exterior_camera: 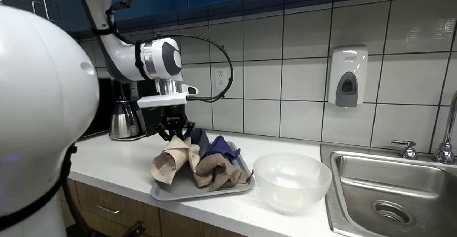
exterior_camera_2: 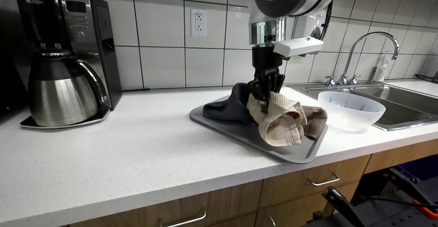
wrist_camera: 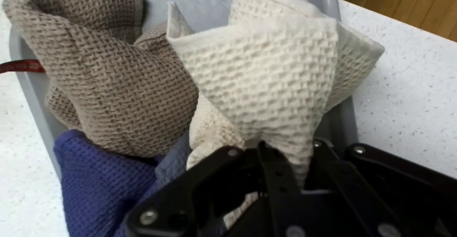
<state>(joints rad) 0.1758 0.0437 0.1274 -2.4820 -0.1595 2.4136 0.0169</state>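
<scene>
Cream cloth [wrist_camera: 271, 76] pinched between narrowly set fingers [exterior_camera_2: 264, 107] over a grey tray [exterior_camera: 182, 187].
The grasp appears to be secured; no release is yet made. The folds are draped below the fingers at one corner of the tray; whether the tray is touched by them cannot be told. The brown cloth [wrist_camera: 121, 90], blue cloth [wrist_camera: 100, 183] and dark grey cloth [exterior_camera_2: 227, 109] are left ungrasped in the tray, beside which a translucent bowl [exterior_camera: 292, 180] is placed on the tabletop [exterior_camera_2: 137, 151].

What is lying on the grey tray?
Brown cloth, blue cloth, dark grey cloth, and a red strip at the tray rim. The gripper pinches a cream cloth above. Anything under the folds is hidden.
</scene>
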